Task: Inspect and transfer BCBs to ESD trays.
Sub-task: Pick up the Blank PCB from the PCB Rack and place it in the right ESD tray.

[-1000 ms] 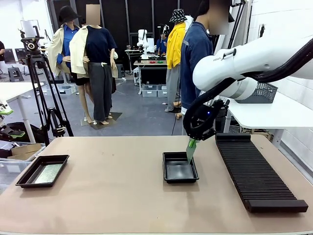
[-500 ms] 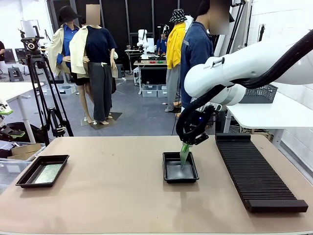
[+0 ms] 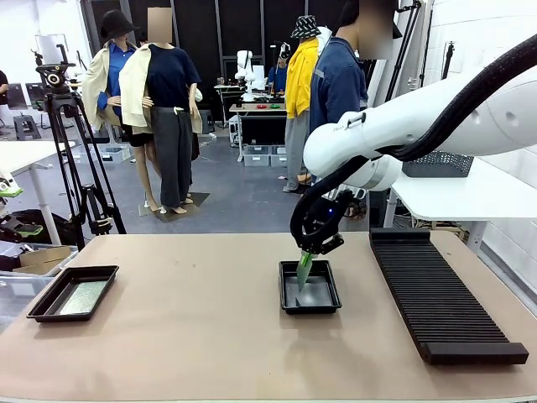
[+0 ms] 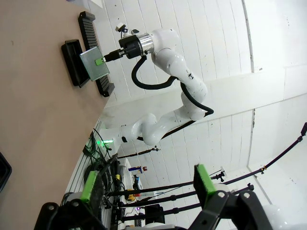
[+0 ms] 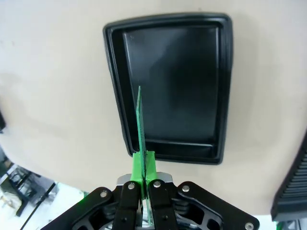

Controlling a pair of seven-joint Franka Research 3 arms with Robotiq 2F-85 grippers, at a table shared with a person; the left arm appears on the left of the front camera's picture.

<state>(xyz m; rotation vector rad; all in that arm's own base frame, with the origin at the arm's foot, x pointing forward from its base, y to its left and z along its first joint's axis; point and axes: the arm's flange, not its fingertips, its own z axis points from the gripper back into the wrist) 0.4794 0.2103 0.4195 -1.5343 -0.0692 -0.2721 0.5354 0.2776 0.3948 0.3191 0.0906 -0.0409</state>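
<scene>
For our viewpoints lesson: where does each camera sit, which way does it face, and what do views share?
Front: fixed on the robot's side, facing across the table; right arm, right gripper gripping a BCB.
Left wrist: rolled sideways, facing the right arm; open left gripper at bottom.
Right wrist: looking down into the ESD tray; own shut fingers.
All share BCB and tray.

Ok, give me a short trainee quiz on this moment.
1. True or false: the thin green circuit board in the shut right gripper lies flat.
2. What is under that board? A) long black ribbed rack B) shallow glossy black plastic tray C) grey mesh basket
3. Fill in: the matching black tray at the table's left end holds a ___.
Key: 1 false, it stands on edge; 2 B; 3 green board.
</scene>
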